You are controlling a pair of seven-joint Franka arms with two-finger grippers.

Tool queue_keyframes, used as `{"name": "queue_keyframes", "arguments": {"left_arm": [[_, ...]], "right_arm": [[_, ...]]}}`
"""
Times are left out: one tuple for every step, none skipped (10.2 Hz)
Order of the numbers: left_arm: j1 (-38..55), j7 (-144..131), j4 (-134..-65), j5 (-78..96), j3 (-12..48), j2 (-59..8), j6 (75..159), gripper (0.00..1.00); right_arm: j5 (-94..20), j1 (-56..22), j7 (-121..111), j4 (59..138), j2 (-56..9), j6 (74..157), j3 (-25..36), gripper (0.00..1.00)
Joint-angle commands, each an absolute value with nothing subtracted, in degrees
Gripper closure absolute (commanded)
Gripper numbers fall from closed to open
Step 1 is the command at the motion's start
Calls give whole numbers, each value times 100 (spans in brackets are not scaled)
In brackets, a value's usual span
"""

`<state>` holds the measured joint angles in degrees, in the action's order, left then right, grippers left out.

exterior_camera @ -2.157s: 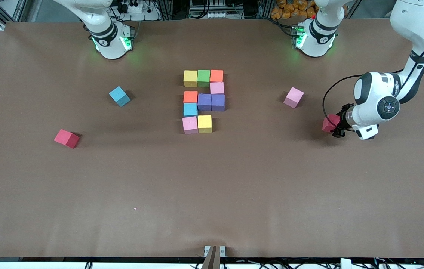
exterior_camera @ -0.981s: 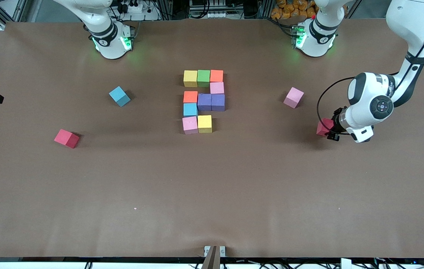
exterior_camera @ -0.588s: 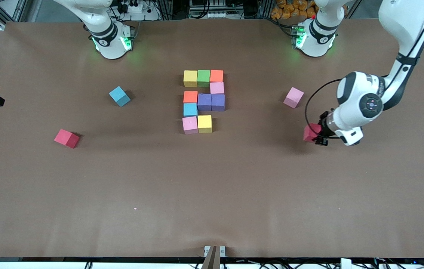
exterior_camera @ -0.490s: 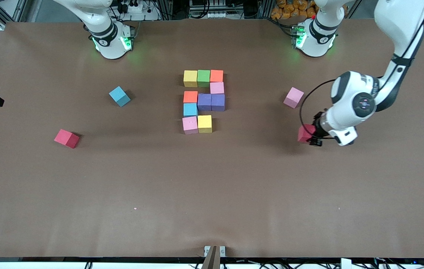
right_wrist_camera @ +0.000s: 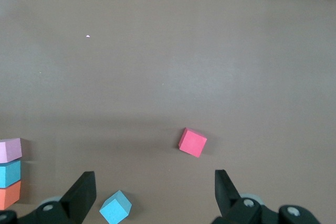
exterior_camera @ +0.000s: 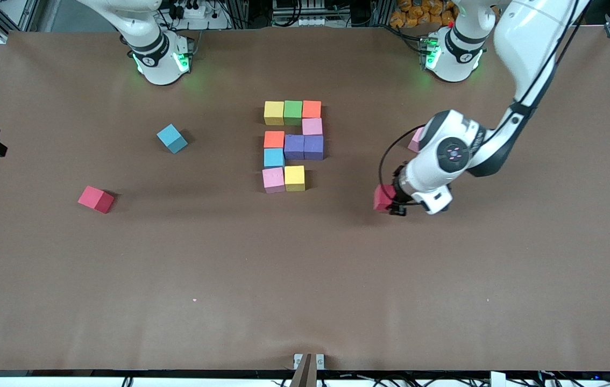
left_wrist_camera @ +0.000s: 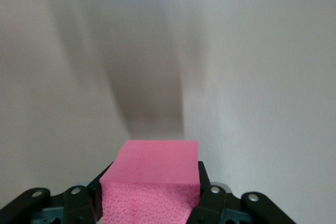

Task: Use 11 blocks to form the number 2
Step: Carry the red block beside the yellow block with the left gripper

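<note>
Carried in from the left arm's end of the table, the red block [exterior_camera: 383, 197] now hung clamped between the left gripper [exterior_camera: 394, 200] jaws over bare table, at about four o'clock of the unfinished number 2 [exterior_camera: 293, 145]. Ten cubes lay placed; this one probably completes the bottom row beside the yellow block [exterior_camera: 294, 178]. The right gripper [right_wrist_camera: 155, 187] waited, jaws apart. No writing was legible.
</note>
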<state>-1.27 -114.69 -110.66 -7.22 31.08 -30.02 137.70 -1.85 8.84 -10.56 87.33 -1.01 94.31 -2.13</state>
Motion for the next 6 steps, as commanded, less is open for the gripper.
{"name": "queue_keyframes", "arguments": {"left_arm": [[515,-12117,-10260,-650,3050,-3593,13641,59],[832,-12433,-9970,-685,3032,-3838,13623,59],[1105,-12645,-9784,-694,2971,-3989,13623,59],[1447,-12804,-9704,-668,2823,-4042,13623,59],[1763,-12962,-9607,-659,2630,-4113,13623,59],[2002,-13181,-9476,-650,2506,-4261,13623,58]], "right_arm": [[-317,835,-1116,8517,-193,9282,-237,0],[-360,870,-1108,8351,-202,9255,-220,0],[-352,827,-1116,8341,-202,9237,-220,0],[-334,791,-1134,8323,-202,9237,-228,0],[-290,800,-1134,8315,-202,9237,-229,0],[-342,878,-1134,8314,-211,9281,-220,0]]}}
